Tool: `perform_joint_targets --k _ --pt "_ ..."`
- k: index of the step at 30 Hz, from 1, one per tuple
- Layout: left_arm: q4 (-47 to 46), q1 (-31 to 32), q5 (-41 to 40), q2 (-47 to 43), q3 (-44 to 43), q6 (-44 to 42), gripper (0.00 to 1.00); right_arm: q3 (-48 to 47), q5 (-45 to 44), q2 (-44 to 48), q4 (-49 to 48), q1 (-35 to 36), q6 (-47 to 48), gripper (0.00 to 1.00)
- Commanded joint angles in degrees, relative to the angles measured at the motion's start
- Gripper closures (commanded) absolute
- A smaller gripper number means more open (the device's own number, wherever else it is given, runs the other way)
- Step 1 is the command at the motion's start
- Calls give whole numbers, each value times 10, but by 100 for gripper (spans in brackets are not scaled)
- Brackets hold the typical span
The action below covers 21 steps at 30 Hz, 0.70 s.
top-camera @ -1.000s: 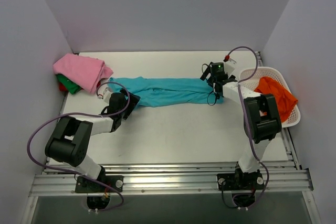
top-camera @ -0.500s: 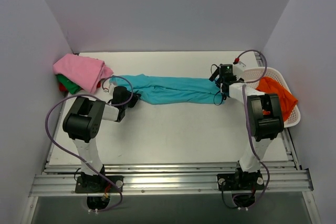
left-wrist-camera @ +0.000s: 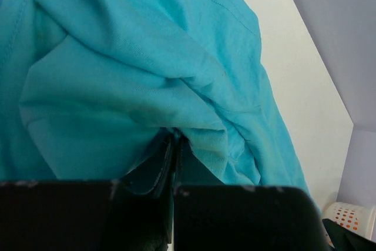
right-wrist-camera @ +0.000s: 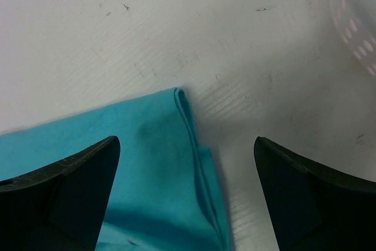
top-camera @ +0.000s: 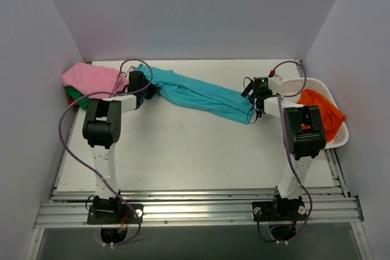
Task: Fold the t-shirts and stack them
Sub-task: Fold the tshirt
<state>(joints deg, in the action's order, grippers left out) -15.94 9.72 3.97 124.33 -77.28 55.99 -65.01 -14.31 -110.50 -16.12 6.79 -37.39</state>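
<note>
The left end effector [top-camera: 139, 81] is clenched on a bunched fold of the teal t-shirt [top-camera: 196, 93]. In the left wrist view its jaws are pressed together with the cloth pinched at their tips [left-wrist-camera: 175, 139], and the teal fabric [left-wrist-camera: 117, 57] spreads in soft creases toward 12 o'clock. From above, this grip sits toward 10 o'clock on the white surface [top-camera: 195, 156]. The shirt runs from there as a long, narrow band slanting toward 4 o'clock and ends under the other arm.

The right end effector [top-camera: 256, 91] is released, its jaws spread wide. In the right wrist view the two dark fingers [right-wrist-camera: 70, 174] straddle a hemmed corner of the teal t-shirt [right-wrist-camera: 117, 168], which lies flat on the surface [right-wrist-camera: 235, 57]. Whether the fingertips touch the cloth cannot be told.

At 9 o'clock of the left end effector, just beside it, a folded pink t-shirt [top-camera: 91, 79] rests on top of a green t-shirt [top-camera: 75, 97], of which only an edge shows. At 3 o'clock of the right end effector stands a white lattice basket [top-camera: 341, 139] holding a crumpled orange t-shirt [top-camera: 320, 111].
</note>
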Motion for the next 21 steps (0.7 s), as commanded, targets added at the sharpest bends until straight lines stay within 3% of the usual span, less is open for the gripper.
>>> perform_joint_targets --k 1,6,10,14,21 --pt "85 -12 31 60 -111 -43 98 -7 0 0 -7 -2 5 7" --pt "120 -15 49 115 -189 -40 98 1 13 0 -18 -2 5 12" --pt "120 -16 51 129 -204 -38 98 21 23 5 -34 -2 6 38" --pt "121 -17 54 136 -214 -40 98 31 38 1 -48 -1 4 53" --pt "125 -18 60 137 -220 -44 98 44 47 -5 -55 0 2 71"
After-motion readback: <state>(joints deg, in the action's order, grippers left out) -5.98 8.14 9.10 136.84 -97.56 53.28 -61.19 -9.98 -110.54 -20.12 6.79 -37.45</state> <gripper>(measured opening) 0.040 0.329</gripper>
